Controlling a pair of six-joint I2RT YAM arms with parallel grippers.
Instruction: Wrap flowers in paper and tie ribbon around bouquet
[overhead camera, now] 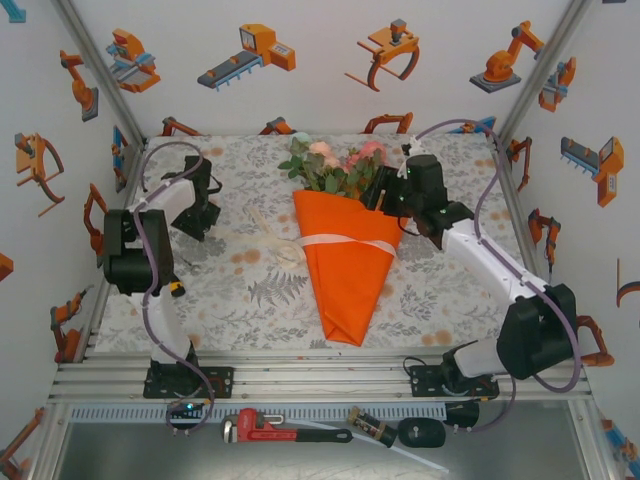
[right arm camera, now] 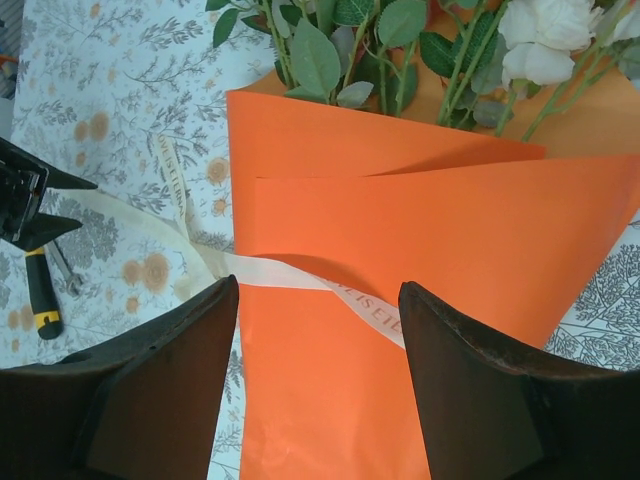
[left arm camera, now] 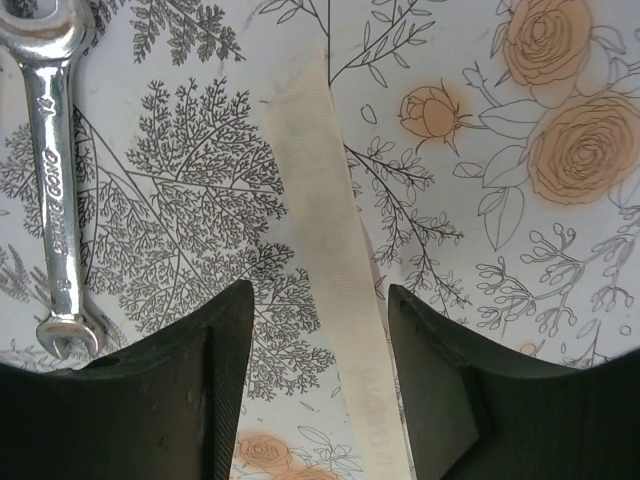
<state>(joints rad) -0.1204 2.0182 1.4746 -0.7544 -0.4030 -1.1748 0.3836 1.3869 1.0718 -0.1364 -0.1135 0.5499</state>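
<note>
Left gripper (left arm camera: 320,300) points down, jaws parted astride the flat satin ribbon (left arm camera: 315,190). Right gripper (right arm camera: 318,290) hovers spread and empty over smooth orange paper (right arm camera: 450,230).

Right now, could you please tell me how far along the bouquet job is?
Done: the flowers sit in the orange paper, folded into a cone. In hand: the ribbon crosses the cone, its loose tail lying on the tablecloth below the open left fingers. Left: I see no bow, so tying remains.
</note>
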